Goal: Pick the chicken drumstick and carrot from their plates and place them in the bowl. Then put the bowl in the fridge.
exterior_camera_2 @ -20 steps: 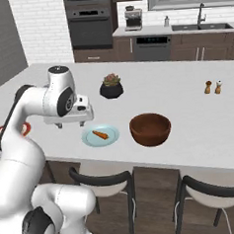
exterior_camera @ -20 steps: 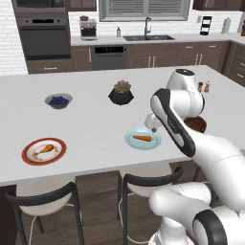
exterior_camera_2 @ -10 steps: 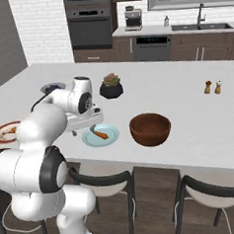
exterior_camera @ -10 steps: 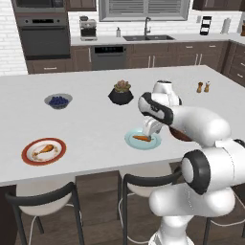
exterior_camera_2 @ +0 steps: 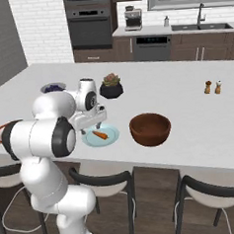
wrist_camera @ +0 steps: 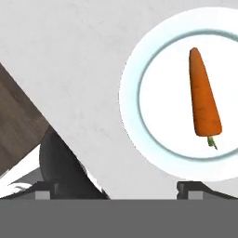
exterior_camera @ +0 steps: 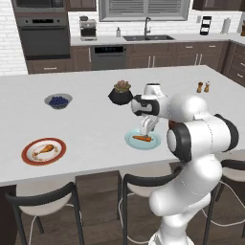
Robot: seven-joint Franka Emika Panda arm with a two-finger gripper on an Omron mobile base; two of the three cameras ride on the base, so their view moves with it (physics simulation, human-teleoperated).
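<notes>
One tool (exterior_camera: 146, 128) lower, nearer carrot (exterior_camera: 142, 139).

You've got the gripper (exterior_camera: 146, 128) hanging wide-jawed just above the pale blue plate (exterior_camera: 154, 143), nothing between it and the carrot (exterior_camera: 142, 139). Watch the black plant pot (exterior_camera: 120, 96) close behind it on the counter (exterior_camera: 91, 124). To the right of the plate, seen from the right base view, the brown bowl (exterior_camera_2: 150, 129) sits near, its mouth unblocked. Open counter runs toward the red-rimmed plate (exterior_camera: 28, 160), well apart.
</notes>
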